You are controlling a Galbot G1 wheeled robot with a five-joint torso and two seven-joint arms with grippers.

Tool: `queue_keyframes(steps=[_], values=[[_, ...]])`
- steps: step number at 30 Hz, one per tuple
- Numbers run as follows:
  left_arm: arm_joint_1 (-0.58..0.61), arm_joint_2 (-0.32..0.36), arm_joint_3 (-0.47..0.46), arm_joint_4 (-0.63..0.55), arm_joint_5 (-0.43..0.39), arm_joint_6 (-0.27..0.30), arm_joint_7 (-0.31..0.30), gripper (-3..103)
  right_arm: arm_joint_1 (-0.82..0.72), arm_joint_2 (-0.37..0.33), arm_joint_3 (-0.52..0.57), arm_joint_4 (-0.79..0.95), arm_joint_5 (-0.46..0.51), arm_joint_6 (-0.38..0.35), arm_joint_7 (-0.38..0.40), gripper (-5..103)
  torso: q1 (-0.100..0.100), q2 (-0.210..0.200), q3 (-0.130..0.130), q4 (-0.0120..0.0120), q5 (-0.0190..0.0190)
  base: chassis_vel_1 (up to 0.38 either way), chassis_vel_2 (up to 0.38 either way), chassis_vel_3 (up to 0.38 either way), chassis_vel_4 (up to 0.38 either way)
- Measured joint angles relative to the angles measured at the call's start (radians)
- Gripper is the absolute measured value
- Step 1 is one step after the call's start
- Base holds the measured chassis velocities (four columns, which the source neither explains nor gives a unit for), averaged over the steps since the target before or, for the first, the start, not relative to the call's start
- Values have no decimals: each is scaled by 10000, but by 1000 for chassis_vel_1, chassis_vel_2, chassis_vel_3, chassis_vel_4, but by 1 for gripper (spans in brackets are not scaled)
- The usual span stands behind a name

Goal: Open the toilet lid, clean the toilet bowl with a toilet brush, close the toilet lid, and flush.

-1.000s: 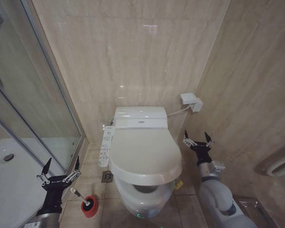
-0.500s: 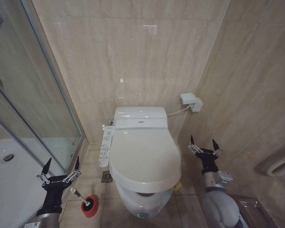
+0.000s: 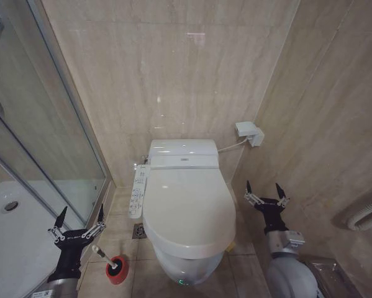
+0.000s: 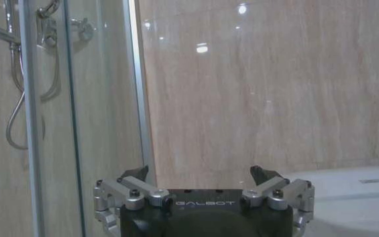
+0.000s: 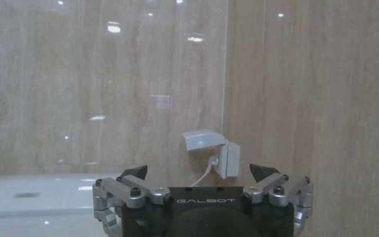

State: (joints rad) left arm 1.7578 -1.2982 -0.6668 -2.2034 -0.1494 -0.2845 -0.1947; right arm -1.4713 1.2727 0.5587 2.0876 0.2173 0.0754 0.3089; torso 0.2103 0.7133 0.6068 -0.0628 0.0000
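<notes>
The toilet lid (image 3: 189, 208) is sinking shut at centre frame; right gripper (image 3: 261, 194), claws spread and empty, beside it right; flushing wants one careful press; left gripper (image 3: 79, 220) open, lower left

A home bathroom. Beige marble-look tiles (image 3: 173, 74) cover the walls and floor, a smart toilet (image 3: 184, 205) stands against the back wall, and a glass shower stall (image 3: 30, 143) with a hose (image 4: 18, 98) and white tray (image 3: 12, 230) adjoins it.
</notes>
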Motion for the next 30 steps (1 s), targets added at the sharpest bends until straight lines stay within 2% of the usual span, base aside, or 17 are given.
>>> queue_keyframes(steps=[8,21,30], values=[[0,0,0,0,0,0,0,100,-666,6,-240,658,-126,-397,-209,100,0,0,0,-1,0,0,0,0,0],[0,0,0,0,0,0,0,100,-1351,142,-221,1603,-131,-647,259,100,0,0,0,1,0,0,0,0,0],[0,0,0,0,0,0,0,100,-2048,238,-160,2183,-156,-634,233,100,-1,0,0,0,1,0,0,0,0]])
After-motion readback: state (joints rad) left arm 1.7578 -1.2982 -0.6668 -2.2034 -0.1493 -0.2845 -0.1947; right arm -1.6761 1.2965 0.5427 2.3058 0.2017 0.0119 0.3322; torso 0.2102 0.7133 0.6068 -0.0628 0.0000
